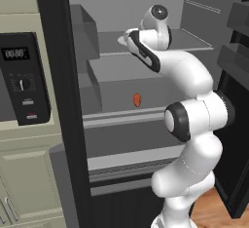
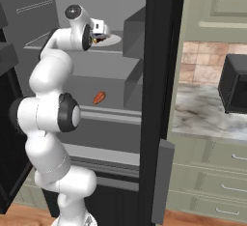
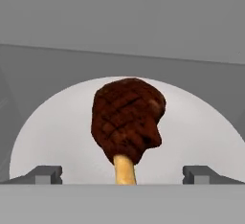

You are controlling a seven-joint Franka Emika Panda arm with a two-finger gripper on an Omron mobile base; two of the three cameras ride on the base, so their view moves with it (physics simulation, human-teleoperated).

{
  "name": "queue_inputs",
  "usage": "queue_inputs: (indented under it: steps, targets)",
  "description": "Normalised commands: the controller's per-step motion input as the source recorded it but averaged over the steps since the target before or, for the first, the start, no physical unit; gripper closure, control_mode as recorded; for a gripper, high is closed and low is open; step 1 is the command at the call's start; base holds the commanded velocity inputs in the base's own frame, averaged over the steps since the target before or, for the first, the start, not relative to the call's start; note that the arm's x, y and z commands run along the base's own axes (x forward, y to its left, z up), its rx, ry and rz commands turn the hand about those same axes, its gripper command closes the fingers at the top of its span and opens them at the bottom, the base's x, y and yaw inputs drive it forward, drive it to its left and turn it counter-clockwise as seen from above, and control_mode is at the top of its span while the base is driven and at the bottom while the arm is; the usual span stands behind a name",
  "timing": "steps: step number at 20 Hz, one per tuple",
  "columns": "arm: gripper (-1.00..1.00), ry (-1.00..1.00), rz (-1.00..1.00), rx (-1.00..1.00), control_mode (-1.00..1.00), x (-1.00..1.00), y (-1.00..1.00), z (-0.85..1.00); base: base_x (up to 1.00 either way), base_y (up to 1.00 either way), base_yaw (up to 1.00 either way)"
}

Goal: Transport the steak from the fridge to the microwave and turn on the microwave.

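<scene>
Jaws wide, straddling nothing. Steak point(image 3: 127, 122) (grill-marked, pale bone pointing to 6 o'clock) lies on white plate point(image 3: 201, 132), upper fridge point(image 1: 146, 71) shelf; fingertips point(image 3: 45, 174) short of it.

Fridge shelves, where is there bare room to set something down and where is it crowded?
In the fridge, the middle shelf is bare except for the small orange-red item near its front edge. The top shelf is crowded: the white plate holds the steak, with the open end effector just short of it.
</scene>
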Motion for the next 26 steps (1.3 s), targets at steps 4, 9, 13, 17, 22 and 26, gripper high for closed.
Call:
queue_inputs:
  steps: [4,9,13,17,22,26]
  targets:
    - [-1.0,-0.02,0.0,0.0,-1.0,0.42,0.0,0.0,0.0,0.0,0.0]
    - [-1.0,0.0,0.0,0.0,-1.0,0.38,0.0,-0.02,0.0,0.0,0.0]
    - [-1.0,0.0,0.0,0.0,-1.0,0.39,0.0,-0.14,0.0,0.0,0.0]
    - [-1.0,0.01,0.0,0.0,-1.0,0.31,0.0,-0.19,0.0,0.0,0.0]
    - [1.0,0.09,-0.06,-0.01,-1.0,0.07,0.03,-0.33,0.0,0.0,0.0]
    - [1.0,0.17,-0.24,0.0,-1.0,-0.15,0.0,-0.58,0.0,0.0,0.0]
